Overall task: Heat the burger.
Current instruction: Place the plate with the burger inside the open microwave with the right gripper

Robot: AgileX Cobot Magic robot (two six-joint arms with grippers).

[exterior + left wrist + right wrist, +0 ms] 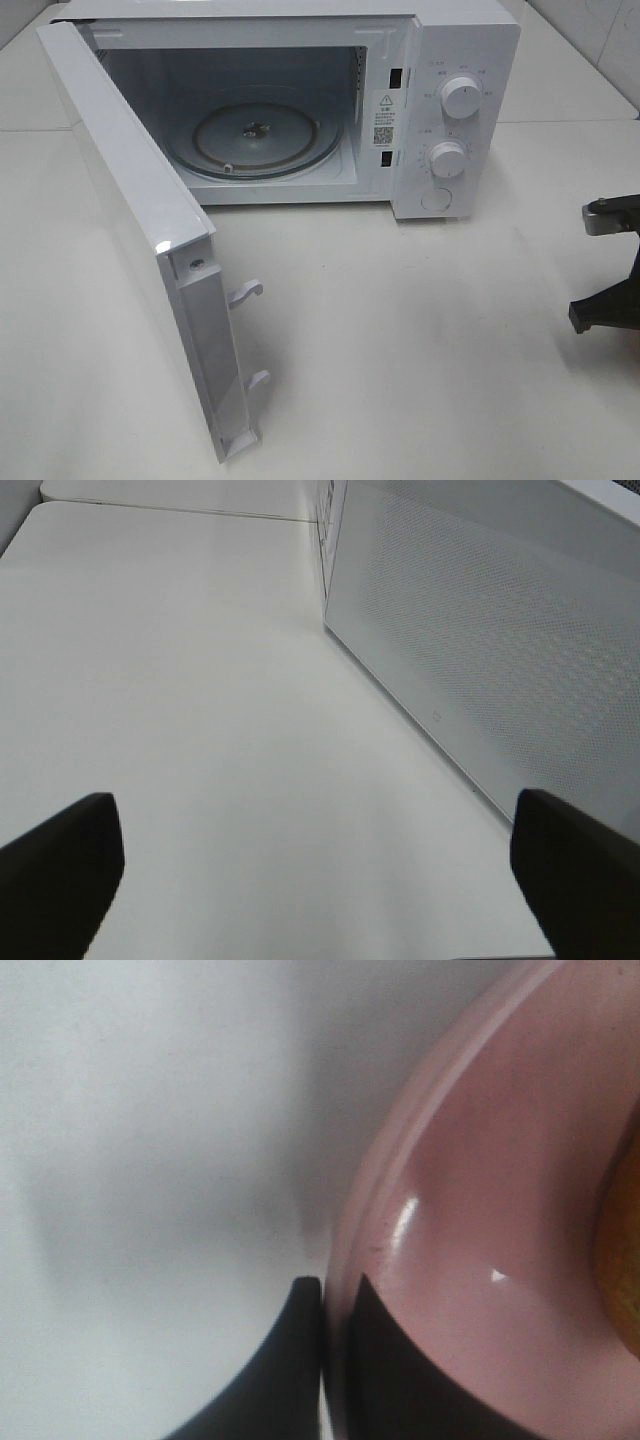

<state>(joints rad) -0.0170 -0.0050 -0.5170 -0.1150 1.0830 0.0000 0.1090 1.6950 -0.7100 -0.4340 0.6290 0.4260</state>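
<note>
- Presently the pink plate, burger on it, is gripped by the right jaws, right of the microwave
- Left jaws are spread wide
- Level carrying into the microwave is needed next

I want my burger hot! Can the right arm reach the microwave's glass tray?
Probably yes: the door stands wide open, the tray is bare, and the table between it and the right gripper, holding the plate, looks free.

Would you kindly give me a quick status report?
Left gripper open beside microwave door. Right gripper shut on plate rim, burger on it. Open microwave, turntable bare.
</note>
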